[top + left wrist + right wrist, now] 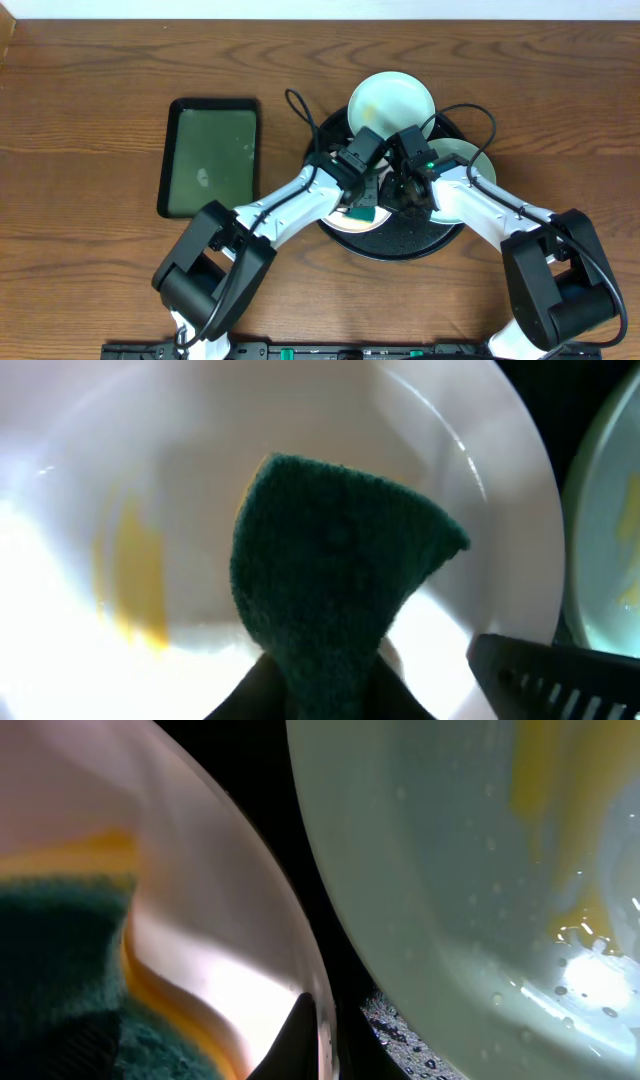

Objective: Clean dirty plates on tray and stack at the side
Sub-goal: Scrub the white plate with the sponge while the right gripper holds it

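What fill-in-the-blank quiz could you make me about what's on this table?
The left gripper holds a green ___ over a white plate. The smear on that plate is ___. The round tray under the plates is ___. Beside it lies a rectangular tray coloured ___.
Missing words: sponge, yellow, black, green.

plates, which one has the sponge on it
The front plate, lowest in the overhead view, under the green sponge; the rear plate and right-hand plate carry none.

wooden table [80, 120] | dark green rectangular tray [210, 157] lying flat on it | green sponge [330, 580]
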